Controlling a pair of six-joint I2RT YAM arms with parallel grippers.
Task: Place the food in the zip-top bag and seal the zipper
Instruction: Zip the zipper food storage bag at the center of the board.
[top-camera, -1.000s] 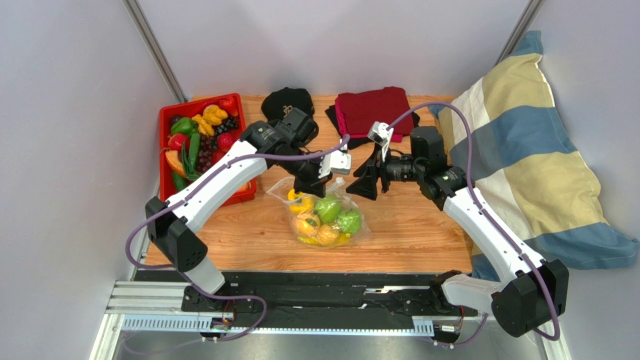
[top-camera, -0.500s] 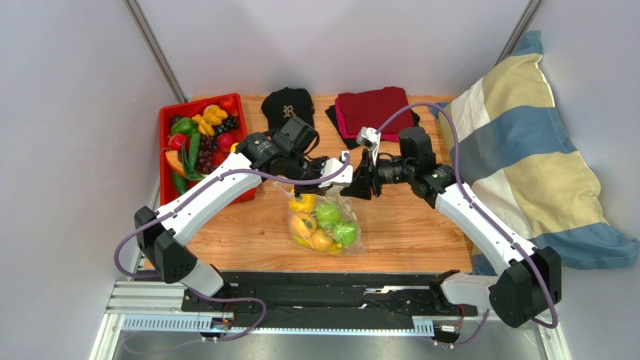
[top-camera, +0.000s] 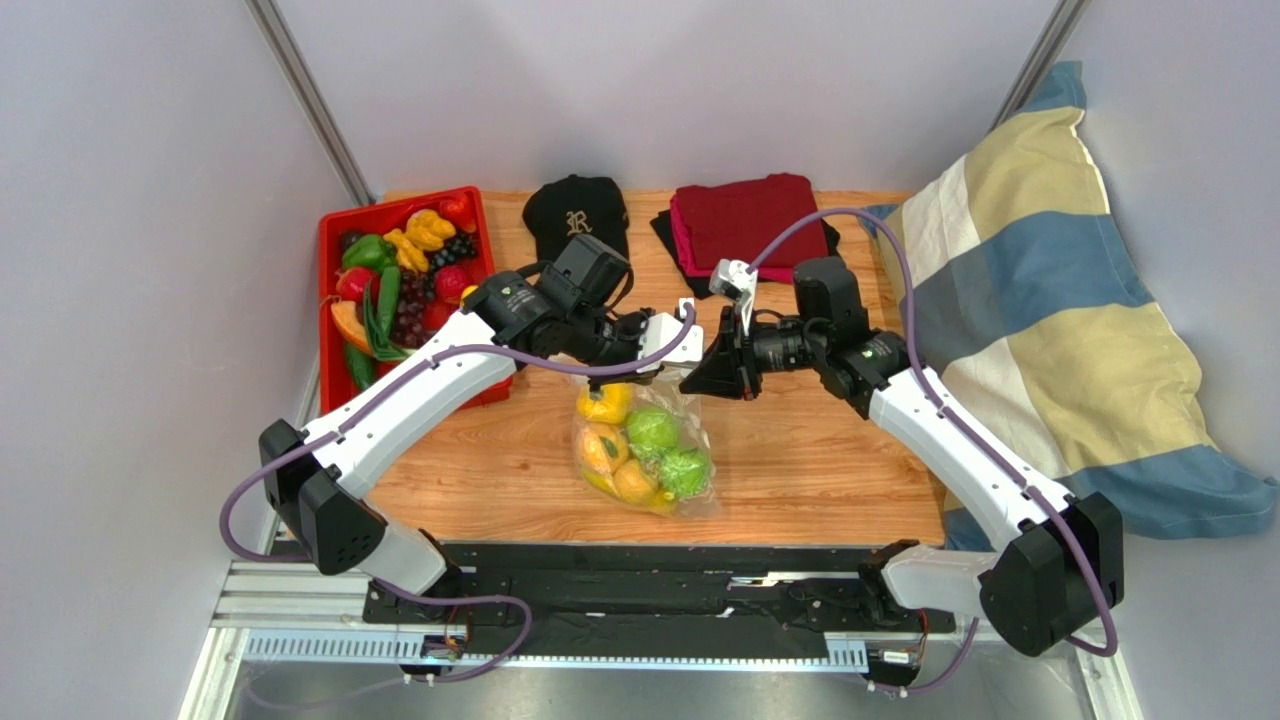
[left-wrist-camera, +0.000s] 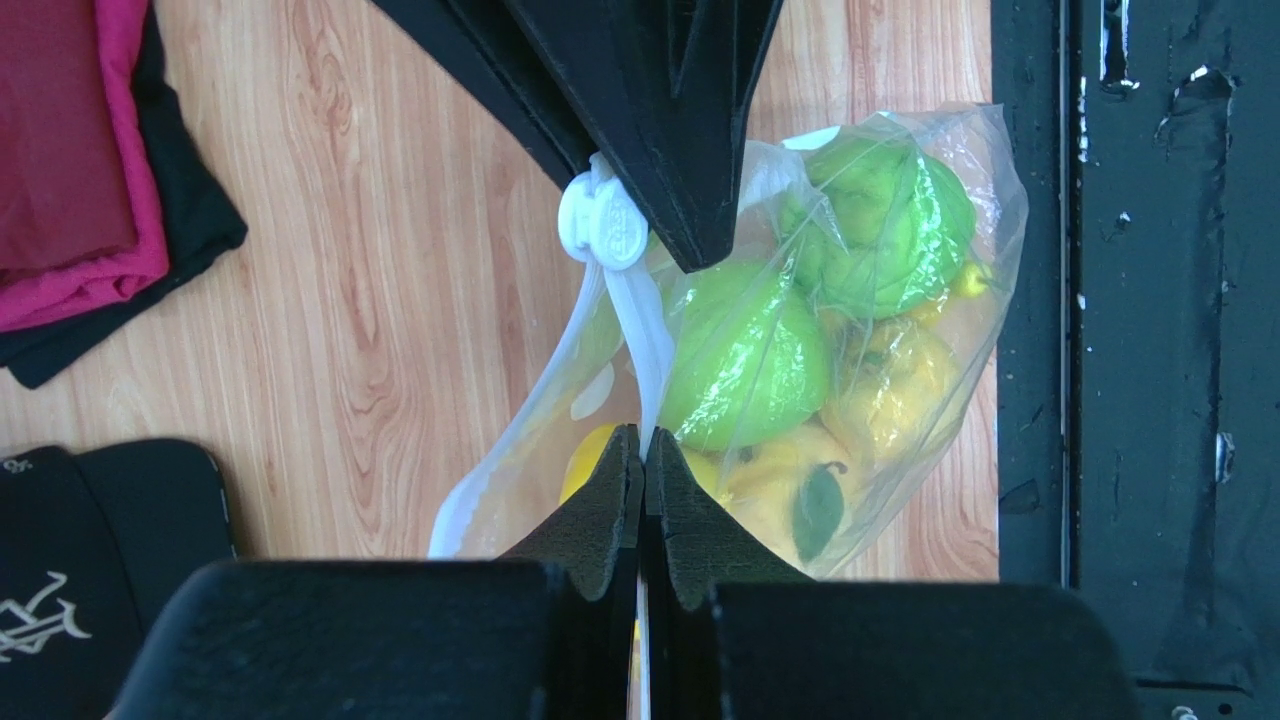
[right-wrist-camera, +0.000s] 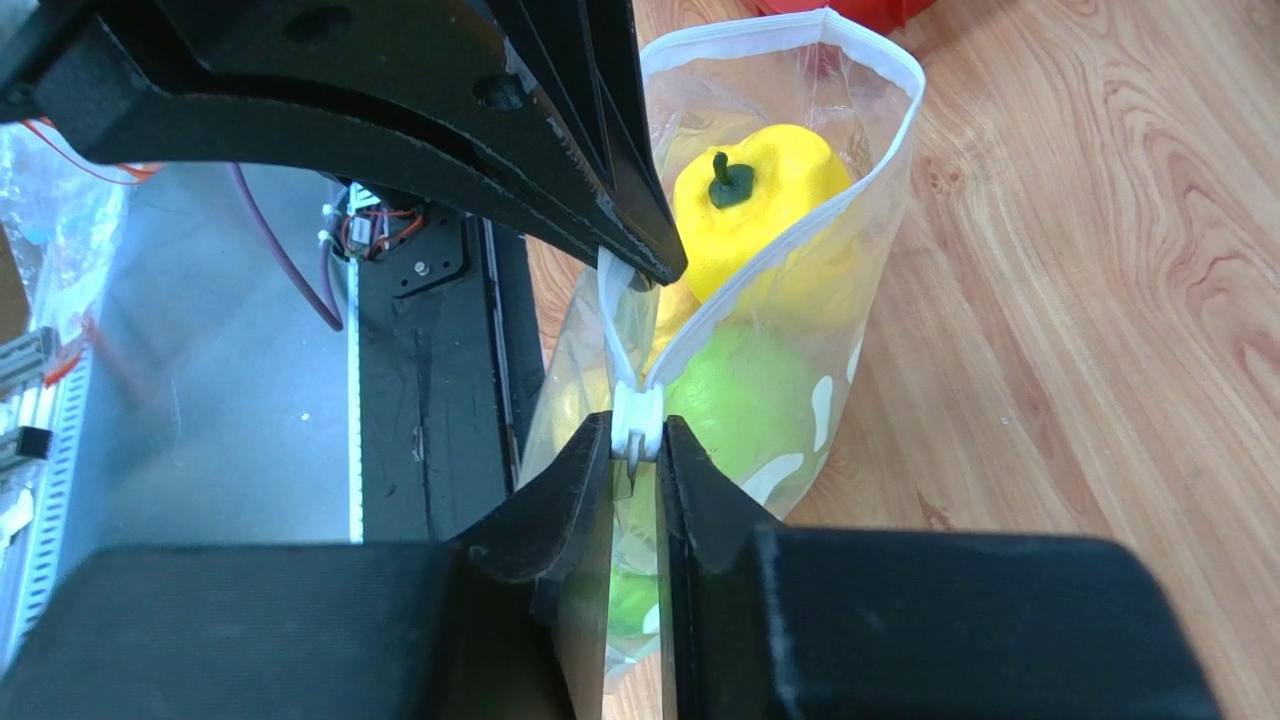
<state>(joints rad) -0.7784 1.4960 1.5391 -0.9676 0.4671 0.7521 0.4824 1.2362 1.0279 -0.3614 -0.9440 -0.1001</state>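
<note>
The zip-top bag (top-camera: 646, 450) hangs over the wooden table, holding the food: green limes (left-wrist-camera: 744, 353), yellow fruits (left-wrist-camera: 887, 398) and a yellow pepper (right-wrist-camera: 751, 188). My left gripper (left-wrist-camera: 643, 450) is shut on the white zipper strip (left-wrist-camera: 643, 323) at one end of the bag's top edge. My right gripper (right-wrist-camera: 639, 438) is shut on the small white slider tab (right-wrist-camera: 637, 425), which the left wrist view shows at the right fingers' tips (left-wrist-camera: 601, 225). The bag's mouth gapes open beyond the slider (right-wrist-camera: 887, 90). In the top view the left gripper (top-camera: 649, 375) and right gripper (top-camera: 694, 383) meet above the bag.
A red tray (top-camera: 328, 263) with more toy food stands at the back left. A black cap (top-camera: 571, 203) and folded red cloth (top-camera: 744, 218) lie at the back. A striped pillow (top-camera: 1052, 330) lies at the right. The black rail (top-camera: 646, 578) runs along the front edge.
My right gripper has shut on the slider tab. My right gripper and the bag have shifted a little left and nearer.
</note>
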